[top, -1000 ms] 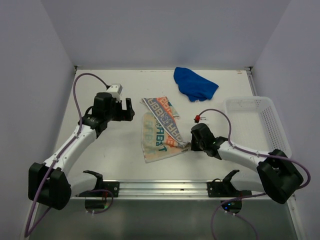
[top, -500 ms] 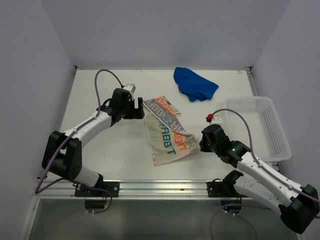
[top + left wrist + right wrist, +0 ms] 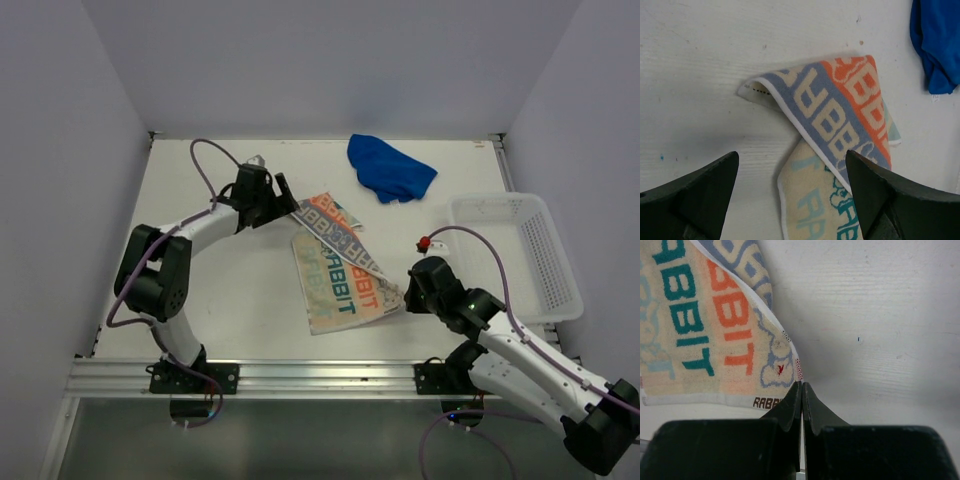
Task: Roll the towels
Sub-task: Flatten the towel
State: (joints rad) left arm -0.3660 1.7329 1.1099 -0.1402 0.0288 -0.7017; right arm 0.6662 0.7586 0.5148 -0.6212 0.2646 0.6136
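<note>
Left arm has swung in to the patterned towel (image 3: 340,272); right arm pulled back, dragging it flatter. Left tool (image 3: 792,165) starting to close, jaws wide, above the towel's folded far-left corner. Towel lies mid-surface; blue towel (image 3: 390,168) bunched at the far edge. Right tool (image 3: 801,390) clenched on the patterned towel's near-right corner. Step looks like flattening before rolling. Next: left tool should drop, pinch the fold and pull it out.

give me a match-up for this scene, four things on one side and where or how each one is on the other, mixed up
1 blue towel
2 patterned towel
3 basket
4 left gripper

a open, above a towel corner
b along the right side
c crumpled at the far edge
d in the middle, one corner folded over

Pairs: 1-c, 2-d, 3-b, 4-a
</note>
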